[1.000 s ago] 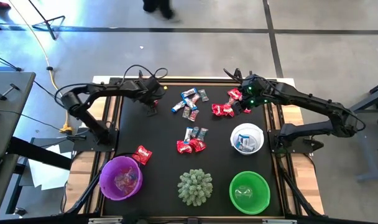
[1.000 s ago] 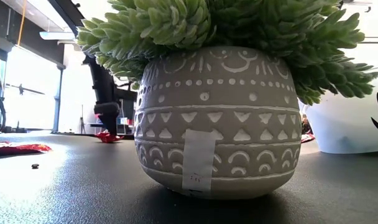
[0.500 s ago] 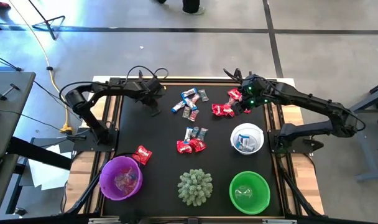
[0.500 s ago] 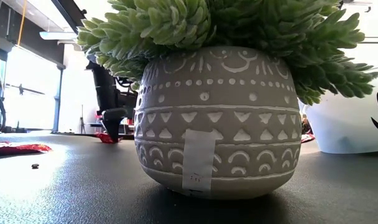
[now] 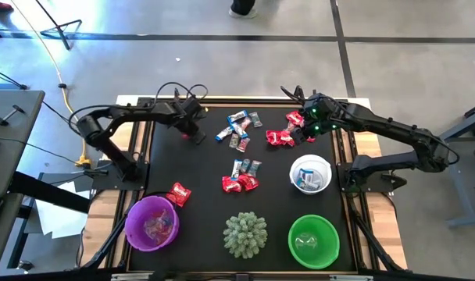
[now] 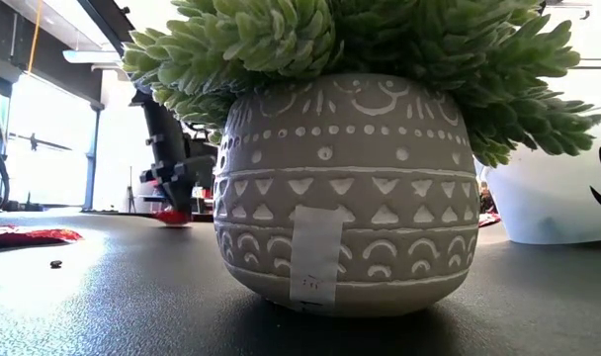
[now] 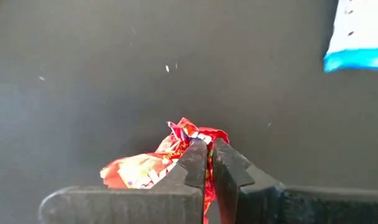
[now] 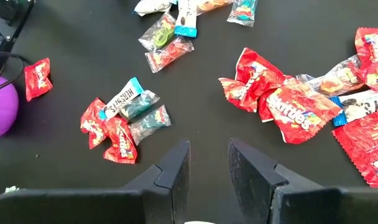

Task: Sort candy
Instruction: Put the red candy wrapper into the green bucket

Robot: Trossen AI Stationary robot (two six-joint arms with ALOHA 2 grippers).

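The candy lies in loose groups on the black table: a mixed group at the far middle (image 5: pixel 239 129), red packs (image 5: pixel 283 137) at the far right, and a group at the centre (image 5: pixel 241 178). One red piece (image 5: pixel 179 193) lies by the purple bowl (image 5: pixel 151 222). My left gripper (image 5: pixel 195 134) is at the far left, shut on a red candy (image 7: pixel 145 169). My right gripper (image 8: pixel 207 163) hangs open above the table next to the red packs (image 8: pixel 288 102), with nothing between its fingers. My left gripper pinches the red candy's crumpled wrapper end (image 7: pixel 204 138) between its two fingers (image 7: pixel 192 163). The fingers come steeply from above. The rest of the candy spreads to one side of the fingers and lies on the table (image 6: pixel 172 216).
A white bowl (image 5: pixel 310 173) and a green bowl (image 5: pixel 313 240) stand at the right, the green one toward the near edge. A spiky green plant in a patterned grey pot (image 6: pixel 340 188) stands near the front middle (image 5: pixel 245 232) and hides much of the low view.
My left gripper has rolled its wrist over the red candy at the far left and has shut on it. The candy stays in its place on the table.
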